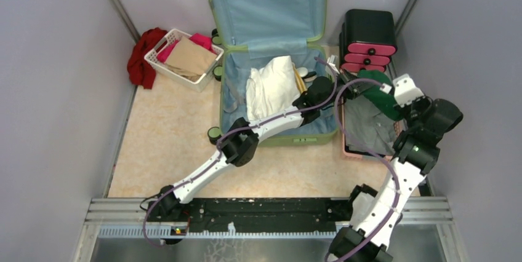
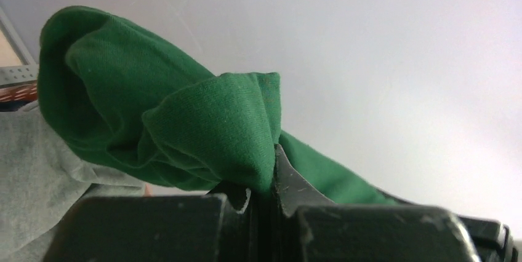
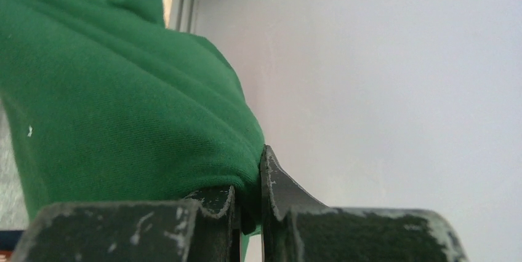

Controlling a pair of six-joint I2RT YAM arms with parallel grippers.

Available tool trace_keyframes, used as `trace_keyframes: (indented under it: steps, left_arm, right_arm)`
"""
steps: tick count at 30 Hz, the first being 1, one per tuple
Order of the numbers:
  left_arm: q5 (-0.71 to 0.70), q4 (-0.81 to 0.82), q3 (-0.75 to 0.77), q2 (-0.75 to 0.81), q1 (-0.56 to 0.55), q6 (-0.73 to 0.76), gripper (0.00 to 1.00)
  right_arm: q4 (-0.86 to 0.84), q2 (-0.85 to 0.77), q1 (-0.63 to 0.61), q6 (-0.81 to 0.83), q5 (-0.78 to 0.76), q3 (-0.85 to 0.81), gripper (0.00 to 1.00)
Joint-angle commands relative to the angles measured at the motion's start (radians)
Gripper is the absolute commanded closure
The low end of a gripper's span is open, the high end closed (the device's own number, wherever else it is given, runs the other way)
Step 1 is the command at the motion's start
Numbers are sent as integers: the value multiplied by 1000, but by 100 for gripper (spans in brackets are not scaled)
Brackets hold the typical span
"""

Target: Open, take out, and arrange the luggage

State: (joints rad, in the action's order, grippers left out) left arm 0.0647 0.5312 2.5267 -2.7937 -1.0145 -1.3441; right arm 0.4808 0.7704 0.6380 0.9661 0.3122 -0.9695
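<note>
From above, we are seeing the large light-green hard-shell suitcase (image 1: 289, 141) lying open mid-table, its lid propped against the back wall. Both arms are holding one dark green cotton garment (image 1: 377, 97) between them, above the flat pink plastic basket (image 1: 341, 144) just right of the suitcase. We are judging that they should be lowering together, with the cloth taut and level, so it lands flat on the grey garment (image 1: 368, 128) (slack would bunch it). We are counting one suitcase, one folded white garment (image 1: 271, 87) inside it, one green, one grey, two arms.

In the left wrist view, the left gripper (image 2: 271, 179) is pinching a green fold between closed fingers.

In the right wrist view, the right gripper (image 3: 249, 185) is clamping one green edge likewise.
</note>
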Motion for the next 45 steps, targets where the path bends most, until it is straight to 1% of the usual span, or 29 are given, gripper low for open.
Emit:
trace_keyframes:
  steps: [1,5,9,13,14,15,16,19,22,25,26,30,32,34,37,40,44,45]
  left_arm:
    - [8,12,-13,-36,27,-24,100]
    - [94,13,-101,-33,52,-20,100]
    - [145,-27,-182,21,75,41,100]
    - [175,-119,-233,82,90,115,93]
    - [176,-140,-260,105,92,133,91]
    - [172,-164,-285,129,94,155,85]
    - [163,-197,-309,155,94,178,82]
    - [147,-268,-356,216,96,228,79]
    - [162,-332,-355,236,96,253,75]
    - [174,-378,-359,255,96,273,72]
    - [176,-385,-364,263,96,284,68]
    - [177,-416,-372,304,100,324,59]
    - [172,-430,-387,338,104,349,51]
    - [160,-454,-408,389,109,386,39]
    - [149,-455,-477,473,115,444,28]
    - [148,-454,-544,550,121,507,25]
    - [156,-439,-639,649,128,614,21]
    - [158,-430,-669,679,129,651,19]
  right_arm:
    - [-77,-93,14,112,20,125,100]
    - [6,-131,15,189,62,250,100]
    - [130,-181,14,259,112,294,100]
    - [240,-184,14,309,163,304,100]
    - [261,-175,14,313,174,302,100]
    - [281,-161,15,316,185,298,100]
    - [303,-145,14,322,196,291,100]
    - [366,-79,14,339,222,268,100]
    - [422,-29,14,370,237,253,99]
    - [465,-5,14,400,257,252,88]
    - [478,-2,14,404,268,253,83]
    - [533,26,14,436,304,237,66]
    - [588,58,14,457,326,203,58]
    - [656,100,14,476,340,145,51]
    - [764,179,15,499,351,32,40]
    - [873,258,14,511,364,-104,33]
    - [1014,349,15,516,401,-295,29]
    - [1015,363,15,495,415,-327,27]
